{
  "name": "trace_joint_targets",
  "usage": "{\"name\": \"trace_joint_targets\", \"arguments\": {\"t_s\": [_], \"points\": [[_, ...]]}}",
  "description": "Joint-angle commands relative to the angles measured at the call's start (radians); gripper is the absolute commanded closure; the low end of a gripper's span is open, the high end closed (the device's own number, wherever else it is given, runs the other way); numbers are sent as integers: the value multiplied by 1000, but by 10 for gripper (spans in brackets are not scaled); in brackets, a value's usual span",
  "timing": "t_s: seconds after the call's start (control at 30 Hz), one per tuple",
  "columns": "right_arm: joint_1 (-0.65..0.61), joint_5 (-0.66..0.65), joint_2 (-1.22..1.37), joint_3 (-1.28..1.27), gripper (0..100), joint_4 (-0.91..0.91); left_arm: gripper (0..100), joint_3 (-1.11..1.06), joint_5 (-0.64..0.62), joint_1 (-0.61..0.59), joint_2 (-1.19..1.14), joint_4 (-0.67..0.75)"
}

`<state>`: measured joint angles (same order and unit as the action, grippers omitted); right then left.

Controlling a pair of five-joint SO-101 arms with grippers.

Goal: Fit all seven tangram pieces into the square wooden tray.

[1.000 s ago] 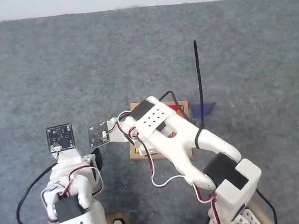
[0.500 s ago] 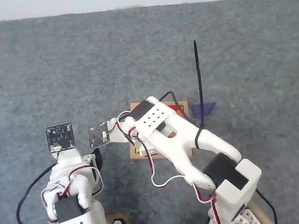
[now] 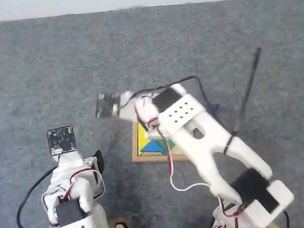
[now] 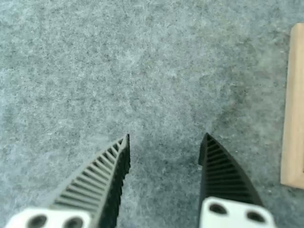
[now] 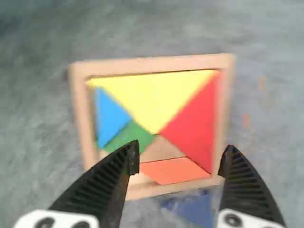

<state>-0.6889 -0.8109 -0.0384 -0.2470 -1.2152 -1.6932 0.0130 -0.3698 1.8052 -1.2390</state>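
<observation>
Left gripper (image 4: pixel 164 142) fingers (image 4: pixel 111 166) spread over grey carpet (image 4: pixel 142 71), wooden tray (image 4: pixel 293 104) edge nearby

Left arm (image 3: pixel 73 205) tucked, right arm (image 3: pixel 212 148) extended; jaws apart.

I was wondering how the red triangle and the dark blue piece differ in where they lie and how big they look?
The red triangle lies inside the wooden tray, edge to edge with the yellow triangle. The dark blue piece lies outside the tray on the grey carpet, just past the rim. The red triangle also looks clearly larger than the dark blue piece. Both lie flat.
</observation>
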Motion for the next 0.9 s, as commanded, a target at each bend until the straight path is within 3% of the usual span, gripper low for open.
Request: {"name": "trace_joint_targets", "arguments": {"t_s": [0.0, 0.1, 0.2, 0.87], "points": [[41, 245, -58, -77, 836, 139, 766, 10, 5, -5, 18, -5], [41, 279, -18, -161, 996, 231, 766, 10, 5, -5, 18, -5], [45, 279, 18, -209, 961, 295, 766, 10, 5, -5, 18, -5], [7, 279, 44, -262, 991, 380, 766, 10, 5, -5, 18, -5]]}}
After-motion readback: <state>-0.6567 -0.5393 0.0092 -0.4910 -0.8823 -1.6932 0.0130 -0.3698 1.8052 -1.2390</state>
